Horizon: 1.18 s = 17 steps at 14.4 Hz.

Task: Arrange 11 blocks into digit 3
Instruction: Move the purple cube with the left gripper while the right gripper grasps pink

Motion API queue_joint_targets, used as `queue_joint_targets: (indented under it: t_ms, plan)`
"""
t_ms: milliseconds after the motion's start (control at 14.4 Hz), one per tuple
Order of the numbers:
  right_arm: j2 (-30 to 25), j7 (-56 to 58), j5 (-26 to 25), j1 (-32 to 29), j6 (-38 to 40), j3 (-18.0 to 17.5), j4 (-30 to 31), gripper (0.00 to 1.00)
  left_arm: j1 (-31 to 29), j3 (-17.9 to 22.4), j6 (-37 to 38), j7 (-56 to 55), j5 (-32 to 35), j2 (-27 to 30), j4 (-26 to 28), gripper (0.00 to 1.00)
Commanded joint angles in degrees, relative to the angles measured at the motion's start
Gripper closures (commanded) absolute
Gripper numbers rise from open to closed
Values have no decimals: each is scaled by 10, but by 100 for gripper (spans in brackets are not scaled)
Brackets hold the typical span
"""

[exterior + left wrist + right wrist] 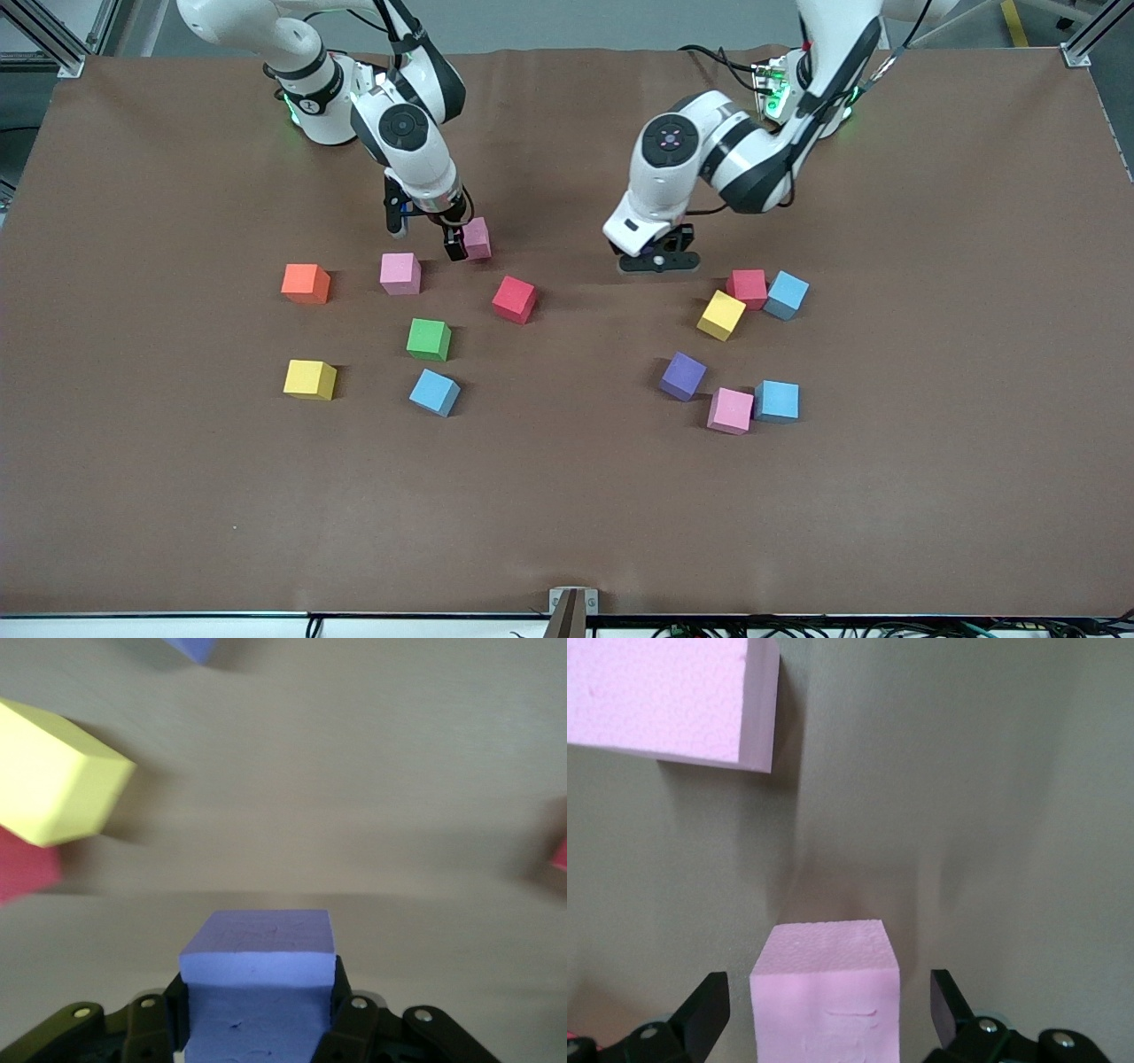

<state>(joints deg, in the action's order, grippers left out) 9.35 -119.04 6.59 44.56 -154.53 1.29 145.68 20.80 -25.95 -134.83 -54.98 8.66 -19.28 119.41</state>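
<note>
**Left end effector grips a purple block; right one stands released around a pink block**

The left end effector (260, 1028) is clenched on a purple block (259, 948), over the bench (567, 496) near a yellow block (721, 315) and a red block (748, 288). The right end effector (828, 1010) is spread wide, its fingers (704, 1010) apart from the pink block (826, 992) between them. A second pink block (400, 273) sits beside it, with an orange cube (306, 283) toward the right arm's end.
</note>
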Motion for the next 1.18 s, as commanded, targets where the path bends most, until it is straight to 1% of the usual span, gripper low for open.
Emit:
queue_joint_targets:
  t_ms: [0,139,209,278,348,417,487,626,904,1112]
  plan:
    - [18,-11,11,12,-14,5,-11,4,30,3,-14,-59,26,-56,-51,55]
    - [22,-12,11,16,-30,5,-11,14,58,4,-14,-99,43,-87,-73,55]
    - [23,-12,11,16,-33,5,-11,26,71,5,-15,-121,59,-100,-83,55]
    - [24,-13,11,16,-36,5,-11,47,81,5,-15,-145,74,-116,-97,55]
    - [24,-17,11,16,-39,5,-10,76,91,5,-14,-169,92,-128,-108,55]
    - [25,-37,11,17,-42,5,-10,96,100,5,-14,-187,108,-138,-115,55]
    - [24,-44,11,18,-44,5,-10,100,108,5,-14,-188,122,-146,-117,55]
    - [23,-44,11,21,-43,5,-11,100,113,3,-14,-190,149,-157,-121,55]
    - [23,-45,11,22,-45,5,-13,100,142,3,-13,-177,157,-174,-125,52]
    - [23,-44,10,22,-44,5,-13,100,145,3,-13,-178,158,-181,-131,52]
